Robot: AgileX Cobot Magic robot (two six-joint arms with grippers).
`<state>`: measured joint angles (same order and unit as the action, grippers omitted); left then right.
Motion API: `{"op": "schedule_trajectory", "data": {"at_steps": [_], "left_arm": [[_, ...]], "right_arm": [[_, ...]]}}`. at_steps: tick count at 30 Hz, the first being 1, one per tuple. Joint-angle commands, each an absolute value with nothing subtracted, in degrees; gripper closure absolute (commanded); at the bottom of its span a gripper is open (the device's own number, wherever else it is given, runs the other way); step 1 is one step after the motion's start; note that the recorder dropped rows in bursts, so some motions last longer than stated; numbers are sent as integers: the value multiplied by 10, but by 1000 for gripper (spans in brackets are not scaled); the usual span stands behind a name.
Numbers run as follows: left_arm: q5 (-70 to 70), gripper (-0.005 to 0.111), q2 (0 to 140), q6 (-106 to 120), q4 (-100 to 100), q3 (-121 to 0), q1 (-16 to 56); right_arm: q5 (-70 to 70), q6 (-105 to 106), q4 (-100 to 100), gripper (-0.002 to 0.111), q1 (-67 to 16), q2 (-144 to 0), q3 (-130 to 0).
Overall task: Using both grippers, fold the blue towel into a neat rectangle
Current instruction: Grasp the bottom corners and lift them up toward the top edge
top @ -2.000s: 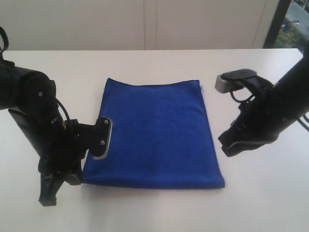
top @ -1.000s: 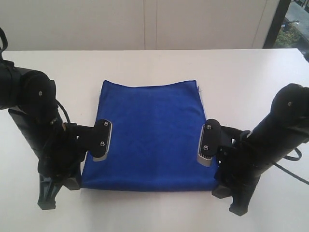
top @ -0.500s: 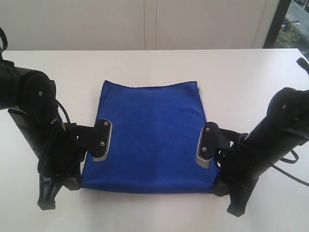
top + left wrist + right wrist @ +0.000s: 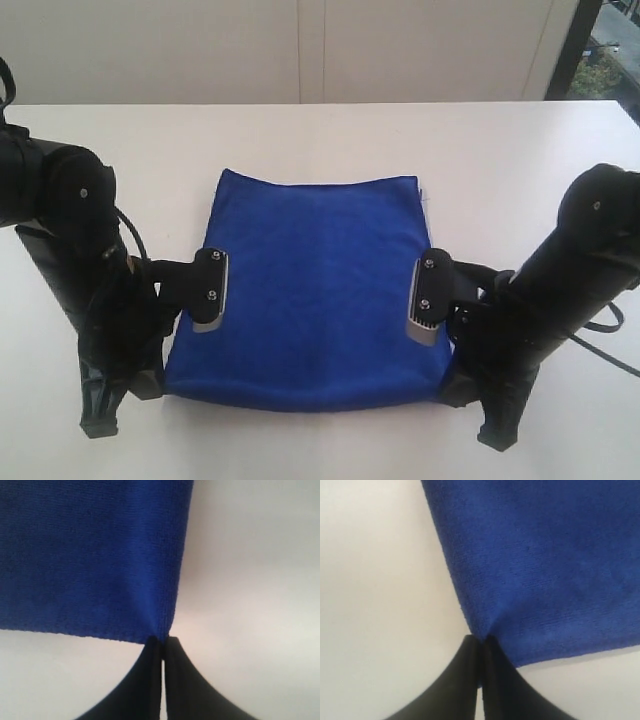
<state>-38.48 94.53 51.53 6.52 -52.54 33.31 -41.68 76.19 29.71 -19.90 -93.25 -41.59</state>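
We note the blue towel (image 4: 315, 290) spread mid-table (image 4: 320, 140), jaws of the left gripper (image 4: 161, 644) clamped on its 7 o'clock corner, jaws of the right gripper (image 4: 480, 642) clamped on its 5 o'clock corner.

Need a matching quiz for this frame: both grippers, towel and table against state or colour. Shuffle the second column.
Column one:
1. left gripper
2. right gripper
3. blue towel
4. table

Column two:
A. shut on the towel's near corner, right side of the exterior view
B. white
C. shut on the towel's near corner, left side of the exterior view
D. deep blue, spread out

Pairs: 1-C, 2-A, 3-D, 4-B
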Motion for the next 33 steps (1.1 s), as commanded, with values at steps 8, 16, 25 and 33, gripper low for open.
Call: {"op": "schedule_trajectory", "data": {"at_steps": [8,16,25,33], "left_arm": [[-438,107,884,391,74,-521,334],[-458,107,820,314,77,-521,334],[-476,107,762,226,88,-580,334],[-284,107,815,76,-8,-594,333]], "right_arm": [[-465,730,274,108,-199,-846,-422],[-458,700,267,108,-199,-777,-422],[-436,646,241,108,-199,-689,-422],[-214,475,173,108,-199,-729,-422]]}}
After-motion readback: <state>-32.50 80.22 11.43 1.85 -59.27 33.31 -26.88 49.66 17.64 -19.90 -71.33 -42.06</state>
